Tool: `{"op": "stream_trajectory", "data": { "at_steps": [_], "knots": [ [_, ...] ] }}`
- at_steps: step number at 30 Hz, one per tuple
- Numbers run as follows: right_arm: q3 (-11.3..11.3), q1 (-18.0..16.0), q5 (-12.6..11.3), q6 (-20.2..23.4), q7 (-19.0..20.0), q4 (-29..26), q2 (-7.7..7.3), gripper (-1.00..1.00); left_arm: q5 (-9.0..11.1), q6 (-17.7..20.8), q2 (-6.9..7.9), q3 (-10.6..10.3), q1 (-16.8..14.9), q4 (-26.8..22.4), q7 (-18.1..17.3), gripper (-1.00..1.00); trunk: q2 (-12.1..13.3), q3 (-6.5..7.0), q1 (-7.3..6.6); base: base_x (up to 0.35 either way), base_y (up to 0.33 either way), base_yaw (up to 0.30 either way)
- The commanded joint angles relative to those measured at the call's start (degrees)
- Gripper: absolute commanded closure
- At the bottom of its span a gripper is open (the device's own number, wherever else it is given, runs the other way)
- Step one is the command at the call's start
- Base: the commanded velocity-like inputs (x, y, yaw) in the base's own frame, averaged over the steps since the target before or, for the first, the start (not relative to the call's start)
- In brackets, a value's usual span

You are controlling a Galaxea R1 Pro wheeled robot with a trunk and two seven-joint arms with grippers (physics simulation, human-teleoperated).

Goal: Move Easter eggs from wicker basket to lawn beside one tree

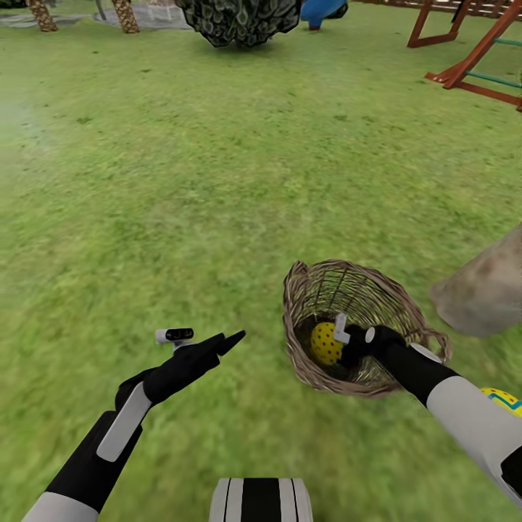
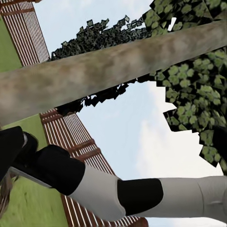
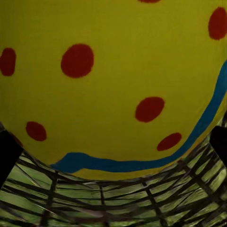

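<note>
The brown wicker basket (image 1: 406, 304) leans on the lawn (image 1: 181, 181) at the lower right. Inside it lies a yellow Easter egg (image 1: 324, 344) with red dots and a blue band (image 3: 113, 85). My right gripper (image 1: 349, 342) reaches into the basket, open, with a dark finger (image 3: 8, 153) at each side of this egg. A second egg (image 1: 500, 400) lies on the grass, half hidden behind my right forearm, close to the tree's thick grey-brown trunk (image 1: 484, 291). The third egg is hidden. My left gripper (image 1: 230, 338) hovers open and empty over grass left of the basket.
A round leafy bush (image 1: 239, 22), a blue slide (image 1: 322, 11) and a red-brown wooden play frame (image 1: 471, 51) stand far ahead. Two narrow dark trunks (image 1: 125, 14) are at the far left. A slat fence (image 2: 28, 33) rings the yard. Open grass stretches ahead and left.
</note>
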Motion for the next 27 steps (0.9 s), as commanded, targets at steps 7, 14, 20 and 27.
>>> {"op": "stream_trajectory", "data": {
  "at_steps": [7,14,20,27],
  "knots": [
    [-2.4,0.0,0.2,0.4,0.3,-0.1,-0.74,1.0,0.4,0.8,0.07,-0.2,0.0,0.0,1.2,-1.0,0.1,1.52,-0.19,0.0,0.0,0.0],
    [-6.6,0.0,0.3,1.6,0.4,-0.4,-0.75,1.0,0.6,0.8,0.14,0.1,0.0,0.0,1.3,-1.0,0.2,3.07,-0.37,0.0,0.0,0.0],
    [-6.6,0.3,0.1,8.7,0.5,-4.5,-0.81,1.0,0.9,1.2,0.25,0.3,0.0,-0.1,1.2,-1.0,0.3,4.4,-0.52,0.0,0.0,0.0],
    [-7.0,0.3,-0.3,19.7,2.1,-5.9,-0.77,1.0,1.0,1.5,0.4,0.3,-0.1,-0.6,1.1,-1.0,0.3,5.95,-0.7,0.0,0.0,0.0]
  ]
}}
